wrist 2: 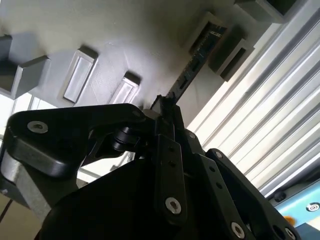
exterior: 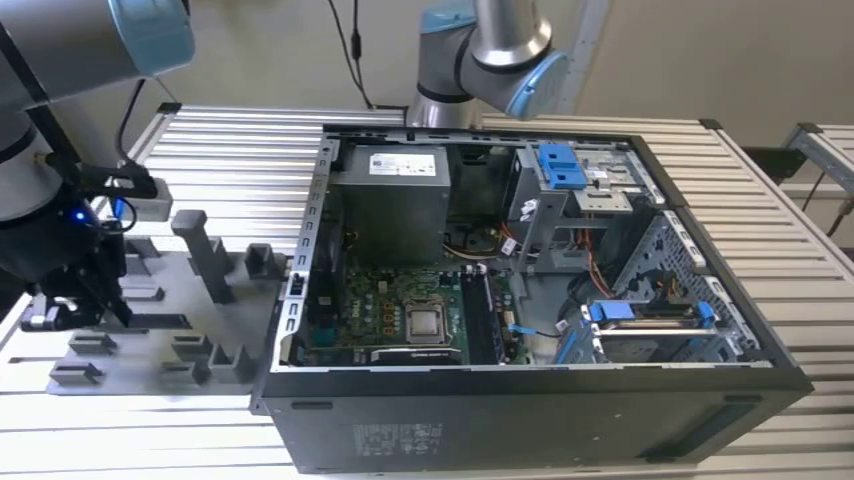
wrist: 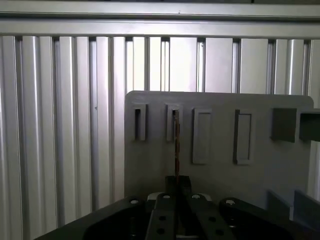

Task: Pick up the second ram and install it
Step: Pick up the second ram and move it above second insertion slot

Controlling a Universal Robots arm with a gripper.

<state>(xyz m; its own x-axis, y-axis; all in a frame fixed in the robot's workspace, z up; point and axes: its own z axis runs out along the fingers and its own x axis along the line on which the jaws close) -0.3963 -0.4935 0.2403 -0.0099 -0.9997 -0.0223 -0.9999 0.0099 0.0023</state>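
**A:** Begin at the exterior view's left. Where is the tool?

**B:** The tool (exterior: 70,300) hangs on the arm (exterior: 54,60), directly over the grey holder tray (exterior: 174,325), above the tray's end on the exterior view's left.

**A:** What is its grip like?

**B:** It is clamped. In both wrist views the jaws press against the two faces of the second ram (wrist: 176,145), which is seen edge-on as a thin dark strip.

**A:** So where is the ram relative to the tray?

**B:** It runs straight from the jaws to the tray (wrist: 150,165), and its far end meets the second slot in from the tray's edge. I cannot tell whether that end sits inside the slot or just above it. The second wrist view shows the same strip (wrist 2: 192,67) reaching a raised slot block on the tray (wrist 2: 125,40).

**A:** What carries the tray?

**B:** A ribbed metal desk (exterior: 240,150). Its ridges show around the tray in both wrist views.

**A:** What is further right?

**B:** An open computer case (exterior: 534,420) lies just beside the tray, on the exterior view's right. Its motherboard (exterior: 387,310) is on the side nearest the tray. Another robot arm (exterior: 481,50) stands behind the case, well apart from the tray.
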